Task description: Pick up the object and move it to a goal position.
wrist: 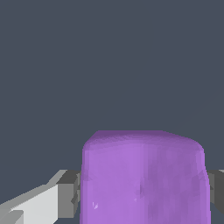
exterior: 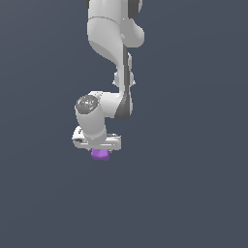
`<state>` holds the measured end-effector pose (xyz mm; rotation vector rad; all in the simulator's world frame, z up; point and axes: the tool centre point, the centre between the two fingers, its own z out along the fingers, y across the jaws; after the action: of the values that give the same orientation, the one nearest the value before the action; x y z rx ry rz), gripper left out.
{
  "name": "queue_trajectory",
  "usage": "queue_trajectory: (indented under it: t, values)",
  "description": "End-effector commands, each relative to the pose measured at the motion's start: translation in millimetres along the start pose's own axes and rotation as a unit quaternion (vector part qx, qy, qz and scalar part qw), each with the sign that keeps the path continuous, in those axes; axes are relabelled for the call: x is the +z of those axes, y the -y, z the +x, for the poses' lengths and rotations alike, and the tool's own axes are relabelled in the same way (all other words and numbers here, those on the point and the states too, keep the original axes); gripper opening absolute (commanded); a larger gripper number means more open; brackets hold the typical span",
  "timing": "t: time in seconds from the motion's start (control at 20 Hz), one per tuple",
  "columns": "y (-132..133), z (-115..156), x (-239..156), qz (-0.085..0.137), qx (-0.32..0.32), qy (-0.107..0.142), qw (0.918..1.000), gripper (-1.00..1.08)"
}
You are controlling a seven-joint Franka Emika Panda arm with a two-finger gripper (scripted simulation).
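The object (exterior: 100,154) is a small purple lump that sits right under the white hand of the arm in the exterior view. In the wrist view the object (wrist: 142,175) fills the space between the two fingers (wrist: 65,194), and both grey pads press against its sides. My gripper (exterior: 100,150) points straight down and is shut on the object. The fingertips are hidden behind the lump in the exterior view. I cannot tell whether the object rests on the ground or hangs above it.
The white arm (exterior: 114,43) comes down from the top of the exterior view. Plain dark grey ground (exterior: 193,193) surrounds the gripper on all sides. No other objects or markers show.
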<state>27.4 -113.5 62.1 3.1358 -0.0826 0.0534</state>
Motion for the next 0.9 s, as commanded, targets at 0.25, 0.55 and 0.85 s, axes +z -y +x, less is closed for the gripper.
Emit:
queue_trajectory:
  t: [0.25,0.55,0.85]
  values:
    - [0.4,-12.1,20.0,0.002,0.001,0.017,0.9998,-1.00]
    - [1.6,-0.8,-2.0,0.000,0.000,0.000,1.0000,-1.00]
    - [13.4,-6.2,-17.4,0.000,0.000,0.001,1.0000,-1.00]
